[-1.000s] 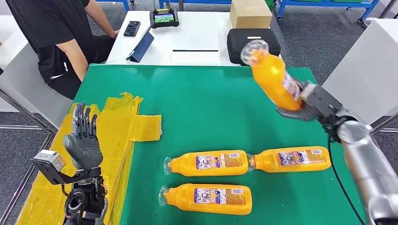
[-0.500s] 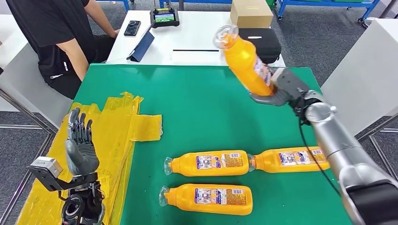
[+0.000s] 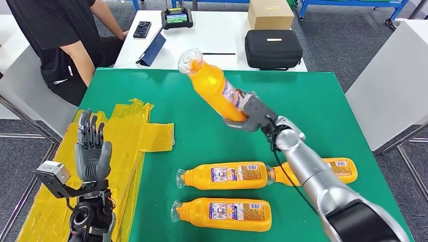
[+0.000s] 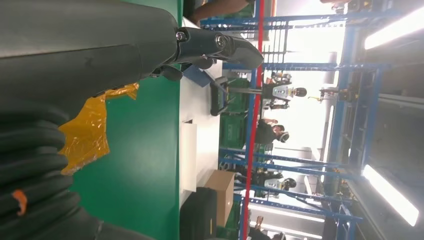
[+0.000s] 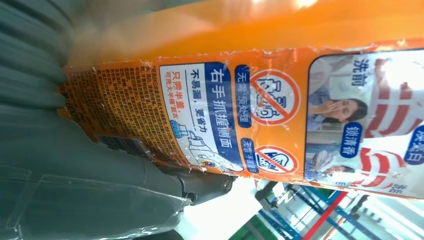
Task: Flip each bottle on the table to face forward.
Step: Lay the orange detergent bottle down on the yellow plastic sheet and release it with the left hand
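My right hand [image 3: 251,113] grips an orange bottle [image 3: 210,84] by its lower end and holds it tilted above the middle of the green table [image 3: 212,106], clear cap up and to the far left. In the right wrist view the bottle's label [image 5: 240,115] sits against the hand [image 5: 75,165]. Three more orange bottles lie on their sides near the front edge: one in the middle [image 3: 224,175], one to its right [image 3: 340,169] partly behind my right arm, one closest to me [image 3: 224,213]. My left hand [image 3: 91,151] stands raised and open, left of the table, over the yellow sheet; its fingers [image 4: 215,45] hold nothing.
A crumpled yellow plastic sheet [image 3: 126,133] covers the table's left edge. A person in black [image 3: 60,35] sits at the far left. Behind the green table a white table [image 3: 202,40] carries a black case [image 3: 272,48], a cardboard box [image 3: 269,13], a phone and a controller.
My right arm has swung the held bottle from the table's far right toward its middle and lower. The left hand stays raised but has turned, its thumb going from the left side to the right. The lying bottles have not moved.
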Controlling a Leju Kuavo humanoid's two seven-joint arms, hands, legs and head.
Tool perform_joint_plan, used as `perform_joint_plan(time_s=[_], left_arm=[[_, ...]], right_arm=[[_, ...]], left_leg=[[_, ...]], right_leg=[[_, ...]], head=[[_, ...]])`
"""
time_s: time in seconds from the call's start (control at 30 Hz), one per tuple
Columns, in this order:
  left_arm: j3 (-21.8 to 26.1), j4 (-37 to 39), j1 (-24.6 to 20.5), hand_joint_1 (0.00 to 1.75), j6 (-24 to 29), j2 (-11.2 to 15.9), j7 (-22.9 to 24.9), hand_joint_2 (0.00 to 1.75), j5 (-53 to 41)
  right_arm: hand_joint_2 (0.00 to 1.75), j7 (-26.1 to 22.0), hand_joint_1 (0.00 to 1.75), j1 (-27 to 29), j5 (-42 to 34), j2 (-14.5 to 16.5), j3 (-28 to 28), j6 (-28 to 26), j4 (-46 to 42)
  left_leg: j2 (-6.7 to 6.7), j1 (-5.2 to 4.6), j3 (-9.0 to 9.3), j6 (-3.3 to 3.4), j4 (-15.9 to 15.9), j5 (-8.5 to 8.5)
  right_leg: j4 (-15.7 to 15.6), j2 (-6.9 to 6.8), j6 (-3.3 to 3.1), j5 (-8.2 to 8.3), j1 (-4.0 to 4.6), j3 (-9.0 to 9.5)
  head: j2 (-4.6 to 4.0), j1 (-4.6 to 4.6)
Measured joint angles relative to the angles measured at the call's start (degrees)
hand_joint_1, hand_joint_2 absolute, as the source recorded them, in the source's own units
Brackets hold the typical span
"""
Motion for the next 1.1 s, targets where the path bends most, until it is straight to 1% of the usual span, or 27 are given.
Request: perform_joint_plan(time_s=[0.1,0.27,0.3,0.4,0.43,0.57,0.83,1.0,1.1], left_arm=[[-0.47,0.01,-0.13,0.0,-0.34,0.0,0.63,1.75,0.36],[-0.8,0.01,-0.29,0.0,-0.54,0.0,1.0,1.75,0.63],[-1.04,-0.01,-0.35,0.0,-0.6,0.01,1.41,1.75,0.84],[-2.58,-0.17,-0.57,0.0,-0.68,0.01,3.16,1.75,1.39],[-3.01,-0.23,-0.61,0.0,-0.67,0.0,3.49,1.75,1.45],[-3.67,-0.71,-0.61,0.0,-0.61,0.0,3.96,1.75,1.75],[-4.16,-1.37,-0.59,0.0,-0.58,-0.06,4.59,1.75,1.83],[-5.28,-1.63,-0.62,0.0,-0.76,-0.54,5.82,1.75,1.95],[-5.96,-1.87,-0.64,0.0,-1.76,-0.72,6.73,1.75,2.79]], right_arm=[[1.75,1.86,1.75,3.19,1.4,2.85,0.09,-1.8,-2.89],[1.75,2.68,1.75,4.8,1.92,4.09,0.14,-2.28,-4.65],[1.75,3.55,1.75,6.11,2.59,5.06,0.15,-2.9,-6.37],[1.75,7.05,1.75,12.58,5.66,9.32,0.78,-5.38,-14.38],[1.75,7.61,1.75,14.12,6.24,10.24,1.07,-5.77,-16.21],[1.75,8.17,1.75,16.73,7.01,11.62,1.58,-6.13,-19.18],[1.75,9.37,1.75,18.69,8.4,13.35,2.36,-6.24,-21.16],[1.75,11.35,1.75,18.96,11.03,16.26,3.33,-7.54,-20.89],[1.75,12.31,1.75,18.7,12.42,17.52,3.4,-8.77,-20.45]], left_leg=[[0.1,0.0,0.0,-0.03,0.0,-0.01],[0.11,0.0,-0.01,-0.03,0.0,-0.01],[0.09,0.0,-0.01,-0.03,0.0,-0.01],[0.08,0.01,-0.01,-0.05,-0.01,-0.03],[0.09,0.01,-0.01,-0.06,-0.02,-0.03],[0.1,0.0,-0.01,-0.06,-0.02,-0.03],[0.13,-0.01,-0.01,-0.07,-0.02,-0.02],[0.14,0.0,-0.01,-0.11,-0.02,0.01],[0.14,0.01,-0.01,-0.12,-0.02,0.02]], right_leg=[[0.01,0.07,0.0,0.0,0.0,-0.04],[0.01,0.08,-0.01,0.0,0.0,-0.06],[0.01,0.07,-0.01,0.0,0.0,-0.06],[0.01,0.07,-0.03,-0.01,0.01,-0.06],[0.0,0.07,-0.03,-0.01,0.0,-0.07],[0.0,0.07,-0.06,0.0,-0.02,-0.06],[-0.01,0.08,-0.18,0.09,-0.03,-0.06],[-0.01,0.08,-0.19,0.09,-0.02,-0.09],[-0.01,0.08,-0.19,0.09,-0.01,-0.1]], head=[[0.0,-0.04],[0.0,-0.03],[0.0,-0.02],[0.0,-0.01],[0.0,-0.01],[0.0,0.0],[0.0,0.01],[0.0,-0.01],[0.0,-0.01]])
